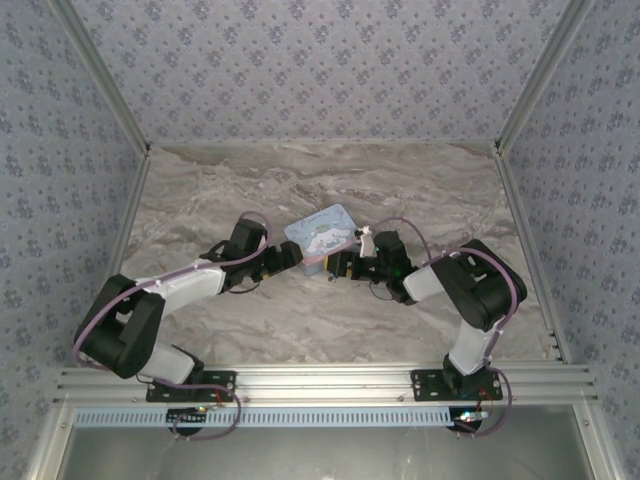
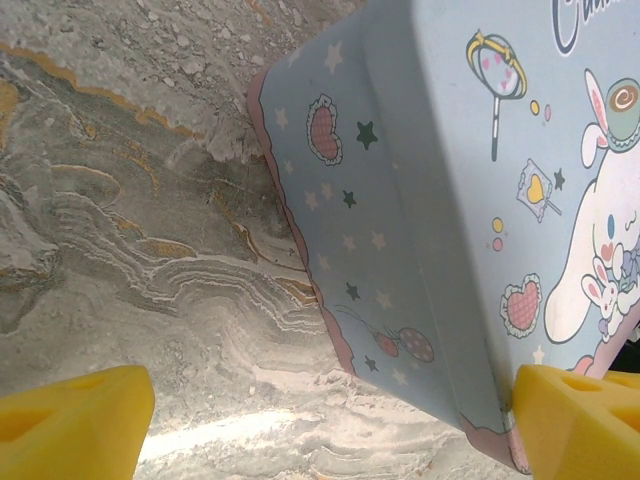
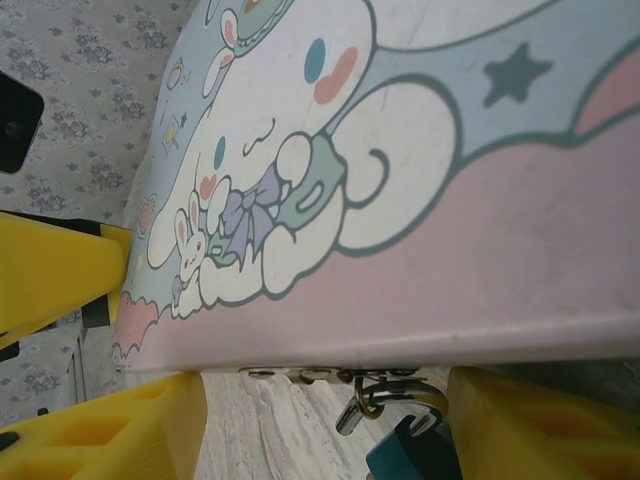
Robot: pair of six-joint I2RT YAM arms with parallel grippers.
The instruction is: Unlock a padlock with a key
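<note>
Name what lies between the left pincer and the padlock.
The cartoon tin, in the top view: left pincer at one end, padlock hanging near the other.

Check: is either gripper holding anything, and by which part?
Nothing held. Right gripper straddles the padlock hanging off the tin, gap showing; left gripper open at the tin.

A light-blue tin (image 2: 450,200), printed with stars, hearts, a lollipop and a white long-eared cartoon figure, is seen across the right half of the view, set on a grey marbled table (image 2: 130,230). The left gripper (image 2: 325,435) is held with its yellow fingers (image 2: 70,425) wide apart: the one at the right edge is pressed against the tin's lower corner, the other is kept well apart from it over bare table.
</note>
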